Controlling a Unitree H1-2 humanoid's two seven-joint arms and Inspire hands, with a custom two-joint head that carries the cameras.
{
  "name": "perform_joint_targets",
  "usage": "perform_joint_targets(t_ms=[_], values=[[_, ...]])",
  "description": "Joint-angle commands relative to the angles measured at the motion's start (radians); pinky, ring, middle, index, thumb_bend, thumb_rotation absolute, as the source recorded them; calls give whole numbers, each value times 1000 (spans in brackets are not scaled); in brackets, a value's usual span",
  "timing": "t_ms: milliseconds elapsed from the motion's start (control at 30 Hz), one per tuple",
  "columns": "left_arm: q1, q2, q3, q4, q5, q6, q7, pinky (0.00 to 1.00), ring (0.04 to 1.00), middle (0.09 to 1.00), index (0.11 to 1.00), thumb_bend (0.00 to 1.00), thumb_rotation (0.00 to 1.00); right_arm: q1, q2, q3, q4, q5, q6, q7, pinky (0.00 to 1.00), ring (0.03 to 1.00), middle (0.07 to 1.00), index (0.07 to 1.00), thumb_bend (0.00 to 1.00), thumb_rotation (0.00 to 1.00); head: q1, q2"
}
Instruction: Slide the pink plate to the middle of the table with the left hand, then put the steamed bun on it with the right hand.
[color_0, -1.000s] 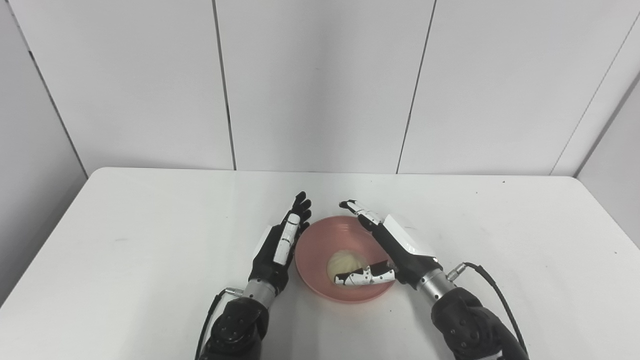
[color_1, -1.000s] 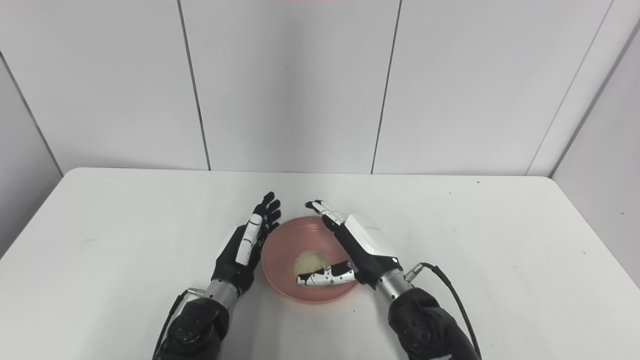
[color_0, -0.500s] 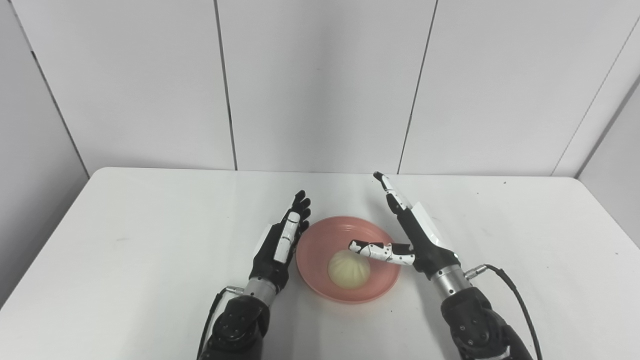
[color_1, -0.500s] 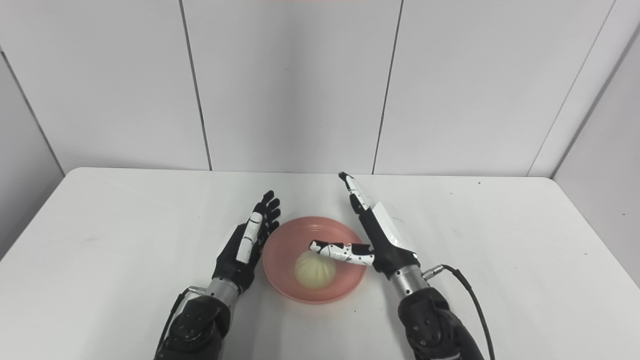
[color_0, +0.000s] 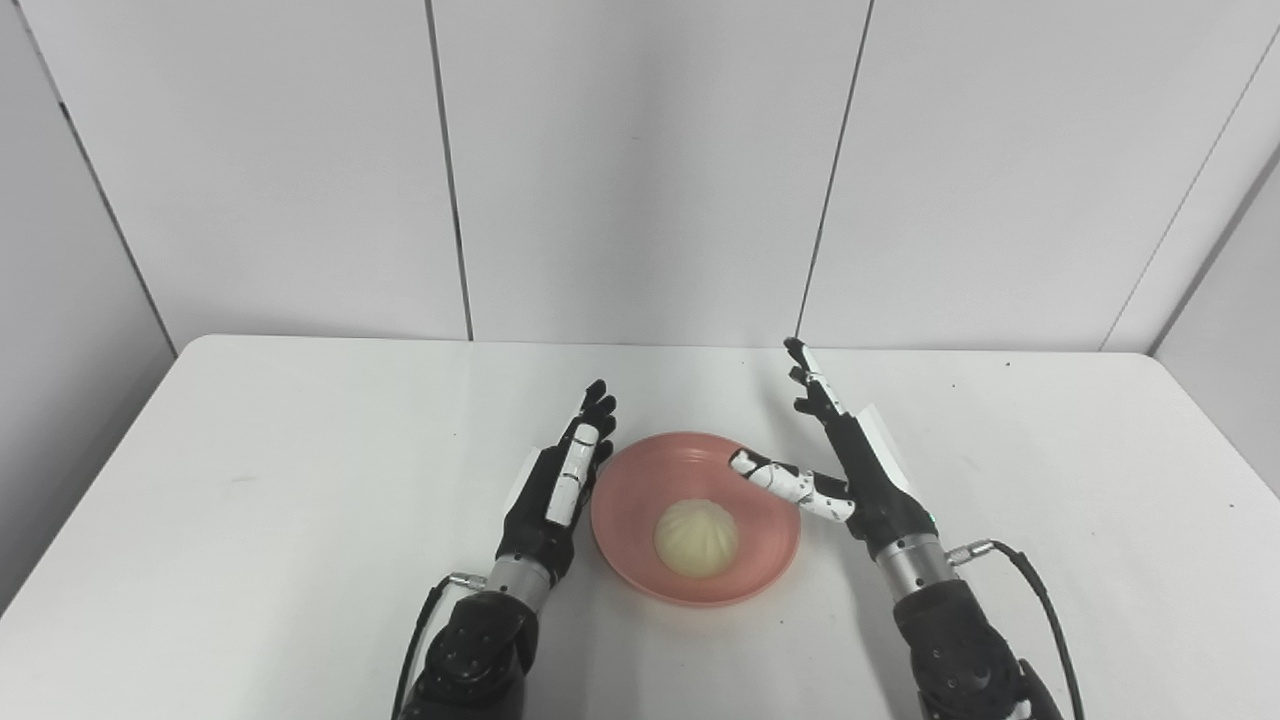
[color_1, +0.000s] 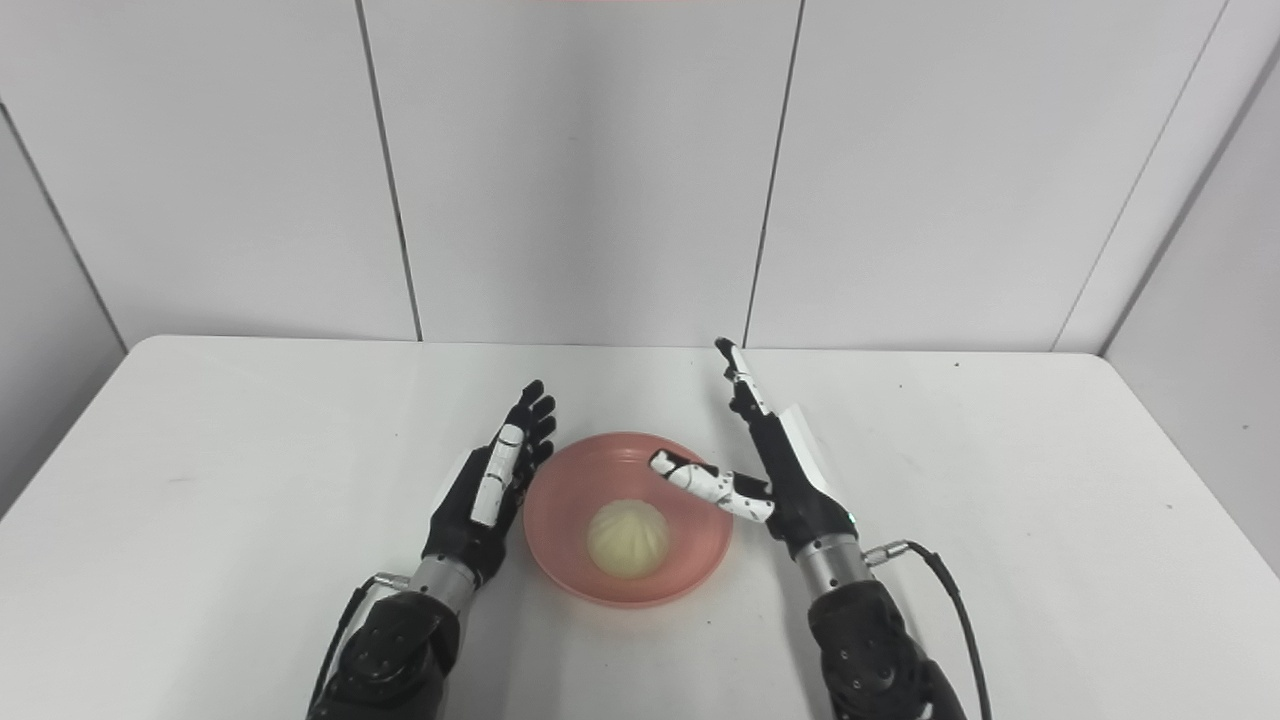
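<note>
The steamed bun (color_0: 697, 538) sits on the pink plate (color_0: 640, 480), mid-surface (color_0: 300, 480). Left robot hand (color_0: 556, 490) stands edge-on just beside the plate's left rim, fingers straight, grasping nothing. Right robot hand (color_0: 850, 470) is released too, thumb reaching over the right rim

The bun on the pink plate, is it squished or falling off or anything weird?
No, nothing looks odd. The steamed bun sits whole and round near the middle of the pink plate, which lies flat on the table. Both the left hand and right hand are open beside it.
</note>
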Motion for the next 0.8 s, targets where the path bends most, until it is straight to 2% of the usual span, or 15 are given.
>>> perform_joint_targets(t_ms=[0, 100, 200, 533, 667, 767], values=[[47, 17, 1, 36, 16, -30, 13, 1000, 1000, 1000, 1000, 678, 1000, -27, 3, -11, -11, 17, -8, -12, 891, 955, 996, 1000, 523, 827, 1, 1], [47, 18, 0, 42, 19, -53, 20, 1000, 1000, 1000, 1000, 678, 1000, -20, 8, -21, 6, 45, -14, -11, 905, 958, 990, 1000, 526, 894, -1, 1], [48, 18, -2, 41, 28, -64, 27, 1000, 1000, 1000, 1000, 681, 1000, -17, 16, -39, 31, 108, -15, 3, 908, 965, 986, 997, 569, 947, 0, 0], [58, 17, -18, 24, 63, -86, 58, 1000, 1000, 1000, 1000, 697, 1000, -9, 48, -89, 100, 276, -46, 23, 937, 949, 981, 988, 515, 915, 3, -8], [58, 17, -23, 31, 83, -99, 71, 1000, 1000, 1000, 1000, 688, 1000, 0, 53, -106, 113, 322, -41, 30, 933, 950, 981, 986, 513, 921, 5, -13], [58, 17, -22, 39, 87, -110, 74, 1000, 1000, 1000, 1000, 686, 1000, 8, 64, -127, 117, 370, -41, 37, 918, 940, 973, 978, 530, 879, 9, -17]])
